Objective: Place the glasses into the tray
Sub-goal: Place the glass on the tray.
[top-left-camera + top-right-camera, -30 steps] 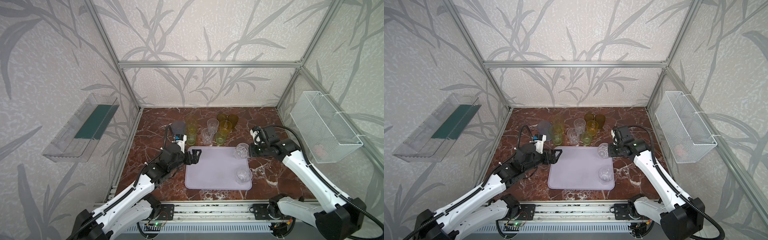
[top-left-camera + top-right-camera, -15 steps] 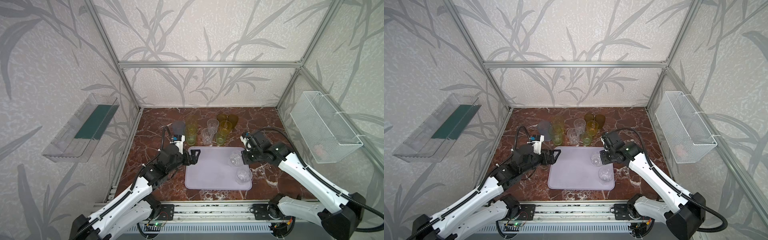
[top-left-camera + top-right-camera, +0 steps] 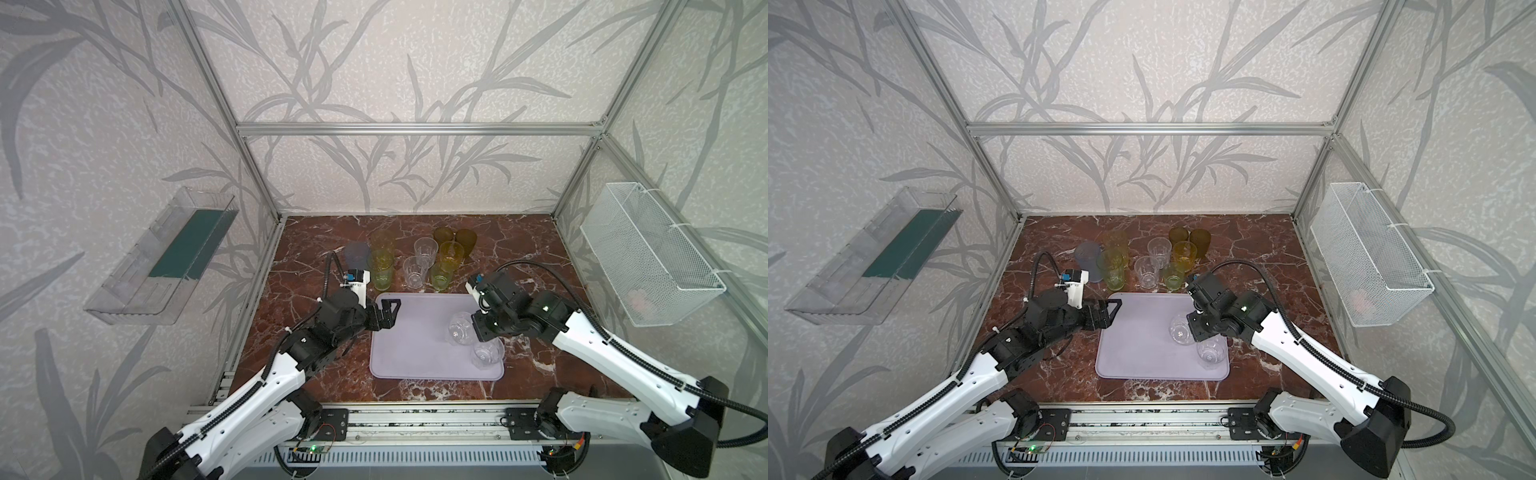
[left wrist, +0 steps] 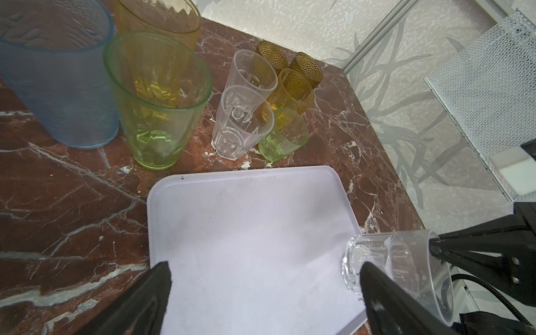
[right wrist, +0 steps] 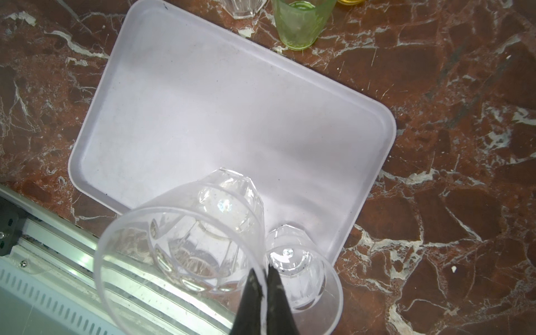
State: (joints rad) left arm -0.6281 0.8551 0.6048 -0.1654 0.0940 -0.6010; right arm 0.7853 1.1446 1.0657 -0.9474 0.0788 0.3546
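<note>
1. Right hand (image 5: 262, 271): fingers cut off by the right wrist view's edge; fingertips hidden under its own wrist in both top views.
2. Held clear glass (image 5: 185, 246): rim cut off in the right wrist view; whether its base touches the tray (image 5: 203, 101) cannot be told.
3. Second clear glass (image 5: 295, 272): partly behind the held one.
4. Short green glass (image 5: 301, 23): upper part cut off in the right wrist view.
5. Left hand (image 4: 265, 266): both fingers cut off by the left wrist view's edge.
6. Blue glass (image 4: 55, 72), tall yellow glass (image 4: 156, 17): partly cut off there.
7. Amber glasses (image 4: 306, 68): partly behind paler glasses.
8. Wire basket (image 3: 648, 249): pinkish thing (image 3: 638, 299) inside, too blurred to name.
9. Wall bin (image 3: 137, 282): dark green piece (image 3: 187, 245), kind unclear.
</note>
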